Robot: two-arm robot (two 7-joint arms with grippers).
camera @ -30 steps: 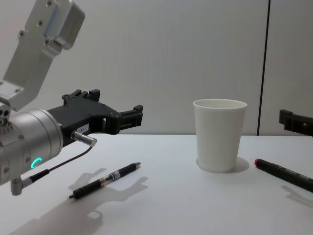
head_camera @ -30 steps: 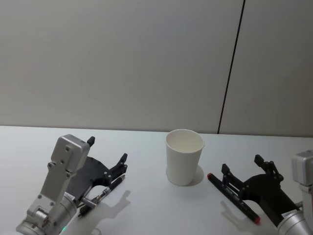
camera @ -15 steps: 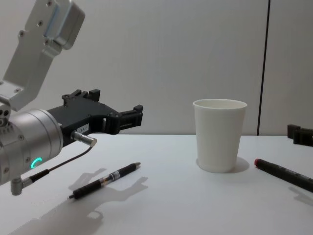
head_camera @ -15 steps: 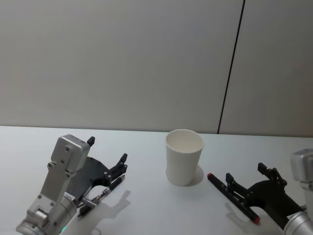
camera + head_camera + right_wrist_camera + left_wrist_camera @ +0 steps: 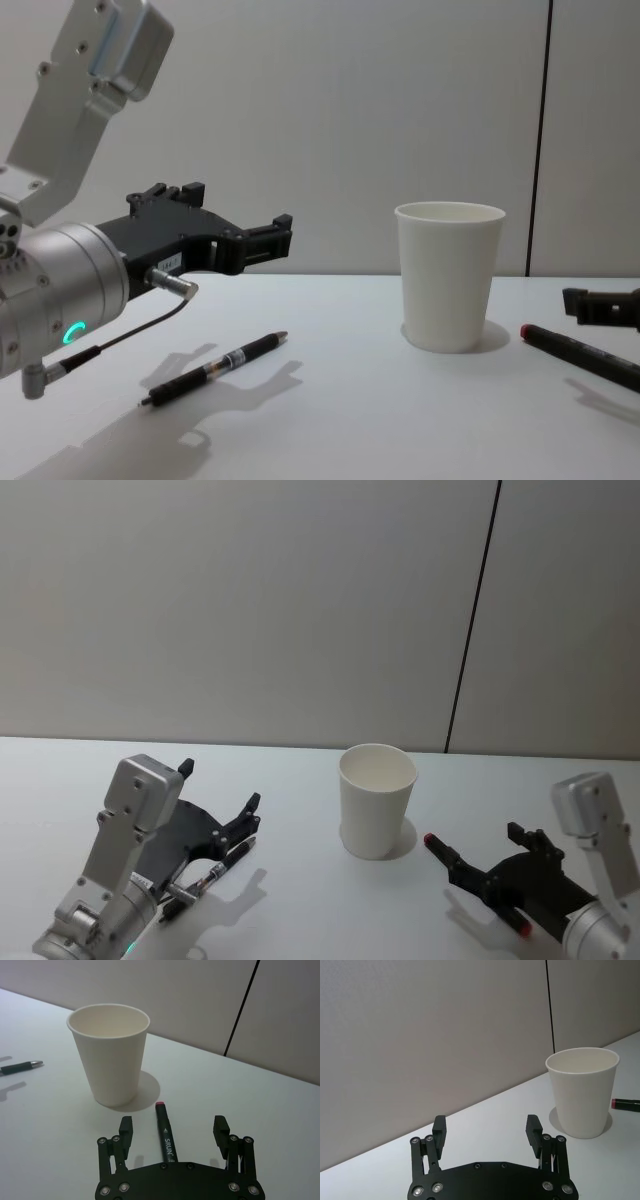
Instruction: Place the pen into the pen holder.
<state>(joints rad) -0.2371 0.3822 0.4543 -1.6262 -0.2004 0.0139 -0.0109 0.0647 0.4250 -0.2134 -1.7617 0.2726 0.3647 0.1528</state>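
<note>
I am watching a white table (image 5: pixel 300 900) that is carrying everything. My left tool (image 5: pixel 486 1125) is hovering above it, fingers spread apart and gripping nothing. My right tool (image 5: pixel 173 1122) is hanging low over the table, its fingers also wide apart. The pen holder (image 5: pixel 115 1060), a white paper cup, is standing upright just ahead of the right tool and off to the left tool's right. The black marker pen (image 5: pixel 165 1130) is lying flat between the right tool's spread fingers, red end pointing at the cup. A ballpoint pen (image 5: pixel 215 368) is lying under the left tool.
</note>
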